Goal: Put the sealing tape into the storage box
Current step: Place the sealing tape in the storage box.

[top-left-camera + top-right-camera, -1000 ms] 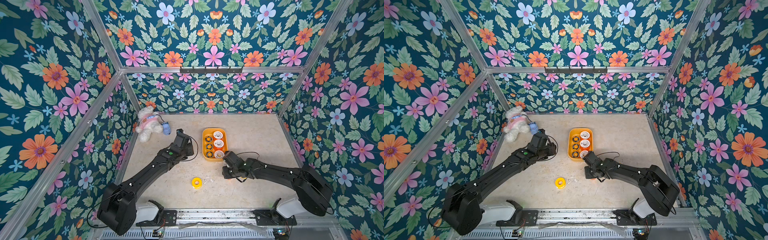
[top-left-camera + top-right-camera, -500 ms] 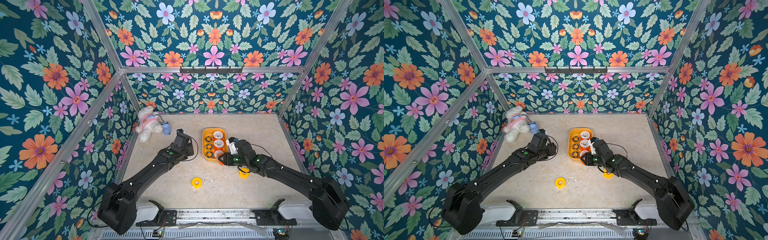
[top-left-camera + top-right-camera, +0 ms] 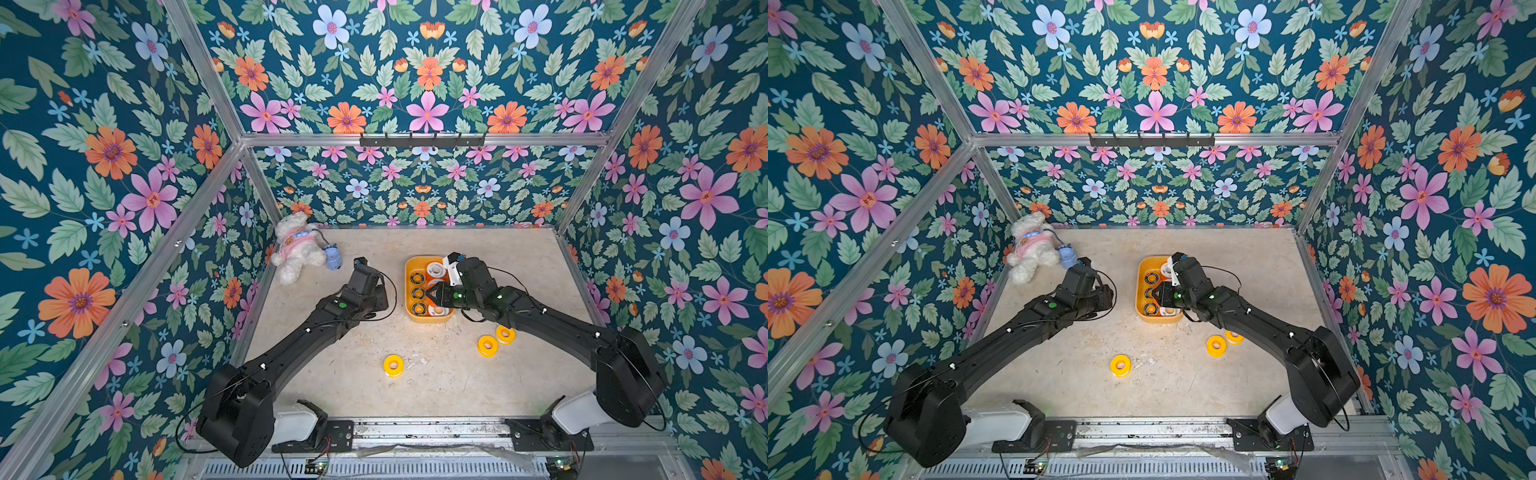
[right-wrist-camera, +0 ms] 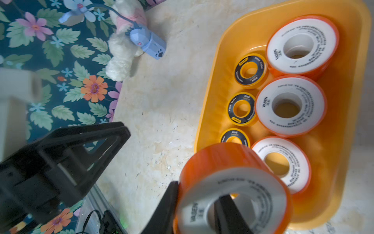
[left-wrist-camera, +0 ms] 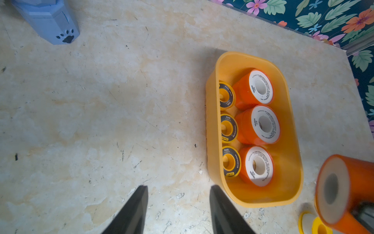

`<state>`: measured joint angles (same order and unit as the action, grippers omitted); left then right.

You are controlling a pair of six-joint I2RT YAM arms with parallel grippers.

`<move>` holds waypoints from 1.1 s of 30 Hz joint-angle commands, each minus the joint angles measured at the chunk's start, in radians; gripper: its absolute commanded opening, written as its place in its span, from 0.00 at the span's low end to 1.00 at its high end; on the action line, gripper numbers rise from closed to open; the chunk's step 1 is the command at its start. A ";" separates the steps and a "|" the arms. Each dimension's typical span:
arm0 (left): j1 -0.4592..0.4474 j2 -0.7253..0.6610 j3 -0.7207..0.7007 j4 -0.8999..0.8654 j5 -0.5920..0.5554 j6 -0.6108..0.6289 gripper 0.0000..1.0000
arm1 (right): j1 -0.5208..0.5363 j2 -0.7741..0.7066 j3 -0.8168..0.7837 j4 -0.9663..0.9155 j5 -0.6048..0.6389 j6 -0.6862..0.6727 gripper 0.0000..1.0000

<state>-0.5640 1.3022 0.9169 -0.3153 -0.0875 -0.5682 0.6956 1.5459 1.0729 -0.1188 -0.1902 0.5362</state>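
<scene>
An orange-rimmed sealing tape (image 4: 232, 182) was clamped through its hole by the right gripper (image 4: 197, 191) over the near end of the storage box (image 4: 214, 91), so lowering and release were judged due, while the left gripper (image 5: 179, 187) was seen parted and empty left of it.

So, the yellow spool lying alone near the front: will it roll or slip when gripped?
The lone yellow spool lies flat on its face, so it probably will not roll. Its smooth-looking rim may slip. Gripping through the centre hole, as the right gripper holds the orange-rimmed spool, seems safer.
</scene>
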 commanded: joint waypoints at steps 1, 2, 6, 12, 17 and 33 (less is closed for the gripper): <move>0.002 0.002 0.007 -0.016 -0.015 0.013 0.55 | 0.001 0.044 0.033 -0.064 0.071 -0.008 0.27; 0.001 0.002 0.008 -0.019 -0.019 0.014 0.55 | -0.001 0.055 0.039 -0.069 0.076 -0.010 0.27; 0.002 0.003 0.008 -0.020 -0.022 0.017 0.55 | -0.001 0.085 0.046 -0.075 0.091 -0.013 0.28; 0.002 0.012 0.010 -0.018 -0.020 0.016 0.55 | 0.000 0.139 0.063 -0.106 0.115 -0.018 0.28; 0.001 0.016 0.010 -0.016 -0.020 0.014 0.55 | 0.001 0.165 0.080 -0.137 0.141 -0.025 0.28; 0.001 0.020 0.007 -0.015 -0.025 0.014 0.55 | 0.002 0.225 0.105 -0.183 0.170 -0.027 0.32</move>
<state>-0.5640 1.3224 0.9226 -0.3187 -0.1024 -0.5648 0.6960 1.7641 1.1702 -0.2871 -0.0441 0.5205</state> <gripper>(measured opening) 0.552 0.320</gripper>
